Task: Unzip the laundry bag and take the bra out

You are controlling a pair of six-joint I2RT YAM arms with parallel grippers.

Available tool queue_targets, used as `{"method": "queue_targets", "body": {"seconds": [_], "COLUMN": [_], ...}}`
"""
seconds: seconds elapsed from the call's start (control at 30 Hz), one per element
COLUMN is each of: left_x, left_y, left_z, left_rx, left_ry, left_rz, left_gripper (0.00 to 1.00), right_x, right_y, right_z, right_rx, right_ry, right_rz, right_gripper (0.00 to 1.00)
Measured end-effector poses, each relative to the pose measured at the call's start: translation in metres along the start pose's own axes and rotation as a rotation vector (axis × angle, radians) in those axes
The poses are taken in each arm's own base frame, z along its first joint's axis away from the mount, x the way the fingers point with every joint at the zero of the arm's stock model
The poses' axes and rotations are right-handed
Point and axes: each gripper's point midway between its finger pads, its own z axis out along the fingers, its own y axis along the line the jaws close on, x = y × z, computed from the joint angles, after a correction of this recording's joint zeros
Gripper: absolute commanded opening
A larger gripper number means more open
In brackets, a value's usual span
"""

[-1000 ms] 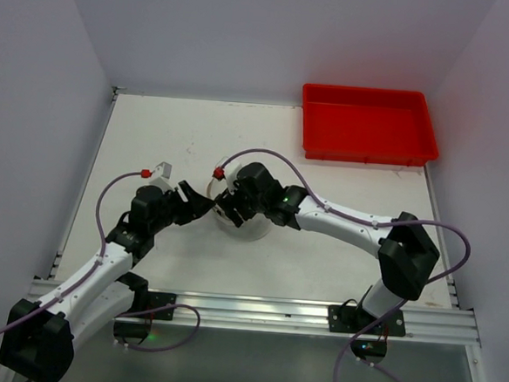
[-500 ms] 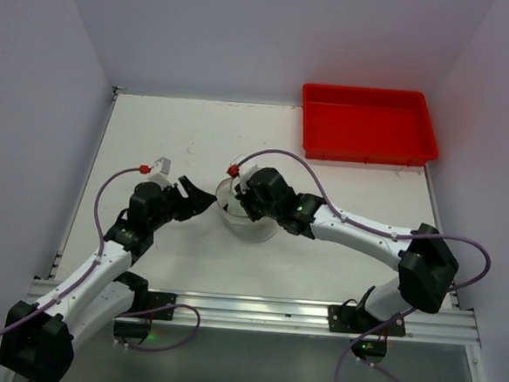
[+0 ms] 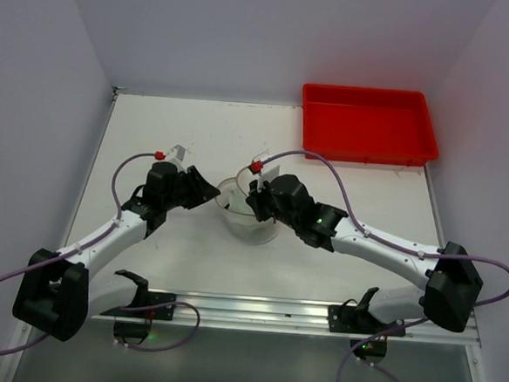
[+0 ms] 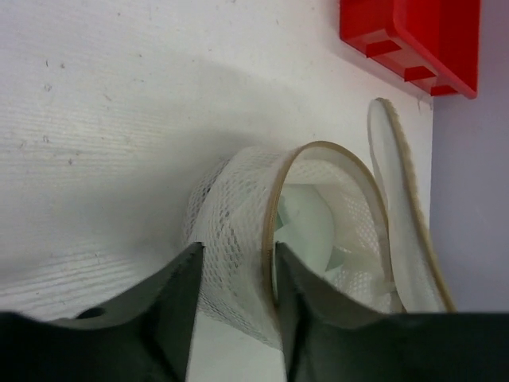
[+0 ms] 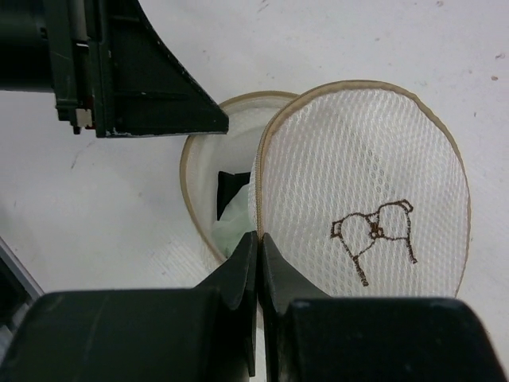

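Note:
The white mesh laundry bag lies unzipped mid-table, its mouth rimmed in tan. Its round lid, with the small line drawing, stands swung away from the mouth. My right gripper is shut on the lid's tan edge. My left gripper straddles the bag's side wall, one finger outside and one inside, with the mesh not yet pinched between them. Pale green fabric, the bra, sits inside the bag and also shows through the mouth in the right wrist view.
A red plastic tray stands at the back right of the table. Grey walls close in the left, back and right. The two arms meet over the bag in the middle.
The left gripper has pushed forward onto the bag's wall and narrowed on it. The right gripper shut on the lid's edge and shifted right, swinging the lid off the mouth.

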Motion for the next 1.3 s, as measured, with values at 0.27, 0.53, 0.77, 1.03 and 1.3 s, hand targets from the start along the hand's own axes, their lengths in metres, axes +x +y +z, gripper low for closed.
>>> {"method": "queue_targets", "body": {"seconds": [0.27, 0.53, 0.77, 1.03, 1.3], "left_x": [0.014, 0.01, -0.008, -0.032, -0.036], "left_y": [-0.006, -0.016, -0.035, -0.061, -0.07], "left_z": [0.007, 0.003, -0.001, -0.007, -0.015], "left_rx": [0.009, 0.041, 0.093, 0.142, 0.151], "left_ry": [0.051, 0.029, -0.013, -0.049, -0.047], "left_rz": [0.017, 0.043, 0.138, 0.283, 0.362], "left_gripper": [0.0, 0.0, 0.0, 0.0, 0.0], "right_x": [-0.014, 0.051, 0.092, 0.019, -0.038], "right_y": [-0.016, -0.064, -0.079, -0.044, 0.0], "right_z": [-0.037, -0.096, -0.14, -0.161, -0.103], "right_rx": [0.062, 0.261, 0.296, 0.145, 0.001], "right_ry": [-0.14, -0.209, -0.185, -0.127, -0.082], "right_rz": [0.139, 0.59, 0.747, 0.566, 0.412], "right_gripper": [0.0, 0.27, 0.53, 0.56, 0.53]}}
